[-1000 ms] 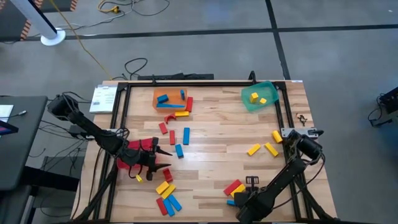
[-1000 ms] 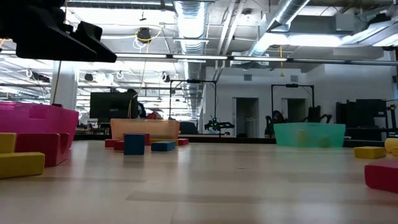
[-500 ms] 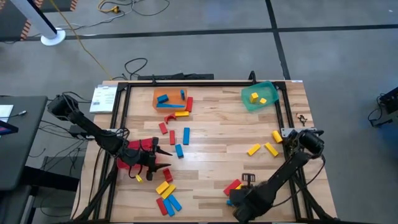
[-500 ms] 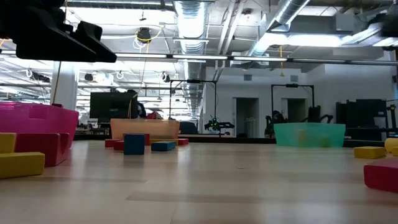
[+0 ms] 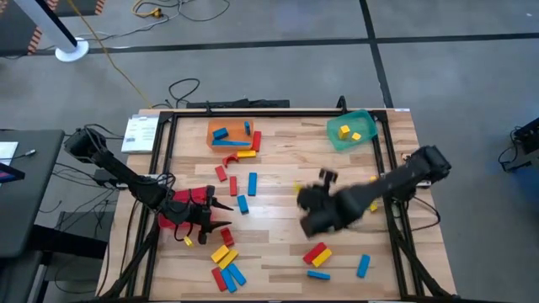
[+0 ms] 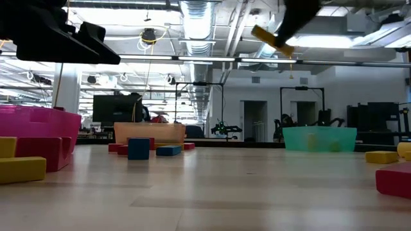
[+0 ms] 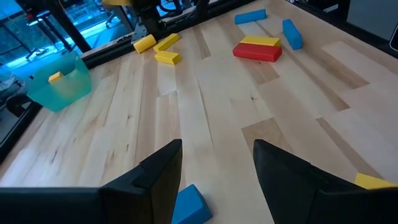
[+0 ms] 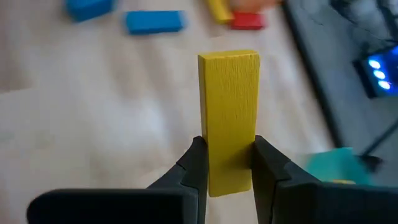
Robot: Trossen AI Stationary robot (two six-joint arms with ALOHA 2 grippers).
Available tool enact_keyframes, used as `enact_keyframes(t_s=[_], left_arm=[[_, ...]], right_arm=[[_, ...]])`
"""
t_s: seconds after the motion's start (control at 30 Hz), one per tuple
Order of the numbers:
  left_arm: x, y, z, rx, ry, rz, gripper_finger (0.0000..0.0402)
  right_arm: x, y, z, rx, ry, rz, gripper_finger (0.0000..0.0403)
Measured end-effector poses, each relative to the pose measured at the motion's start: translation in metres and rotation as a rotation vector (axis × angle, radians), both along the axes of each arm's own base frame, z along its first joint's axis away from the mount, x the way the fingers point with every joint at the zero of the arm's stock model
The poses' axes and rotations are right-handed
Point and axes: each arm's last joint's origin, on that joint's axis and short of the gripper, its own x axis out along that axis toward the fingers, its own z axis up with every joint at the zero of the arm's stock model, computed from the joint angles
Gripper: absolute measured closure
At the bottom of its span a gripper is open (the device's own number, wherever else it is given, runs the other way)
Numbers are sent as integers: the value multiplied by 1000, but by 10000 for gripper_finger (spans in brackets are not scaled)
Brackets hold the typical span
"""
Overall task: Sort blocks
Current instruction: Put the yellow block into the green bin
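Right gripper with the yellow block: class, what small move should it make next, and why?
Probably carry on toward the green bin and stop above it. The right gripper has its jaws shut on a yellow block, lifted clear of the table, and that bin already holds yellow blocks. The left gripper waits, jaws open, by the red bin.

Bright ceiling lights (image 6: 196, 16) flood the workshop evenly, throwing only soft shadows across the wooden table (image 5: 286, 177). The right arm (image 5: 370, 195) is motion-blurred from above; background behind the yellow block (image 8: 228, 118) lies out of focus.
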Motion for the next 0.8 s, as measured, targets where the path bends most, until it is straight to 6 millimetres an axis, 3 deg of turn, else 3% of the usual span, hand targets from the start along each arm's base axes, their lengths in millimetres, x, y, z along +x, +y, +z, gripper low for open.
enact_keyframes(t_s=[0.17, 0.37, 0.57, 0.8], left_arm=[[0, 0, 0, 18, 0, -6, 207], [0, 0, 0, 48, 0, -15, 207], [0, 0, 0, 60, 0, -19, 207], [0, 0, 0, 60, 1, -18, 207]], right_arm=[[-1, -63, 22, -26, 2, -112, 316], [-21, -138, 40, 4, 39, -313, 316], [-44, -204, 46, 105, 75, -480, 316], [-67, -259, 38, 245, 111, -586, 316]])
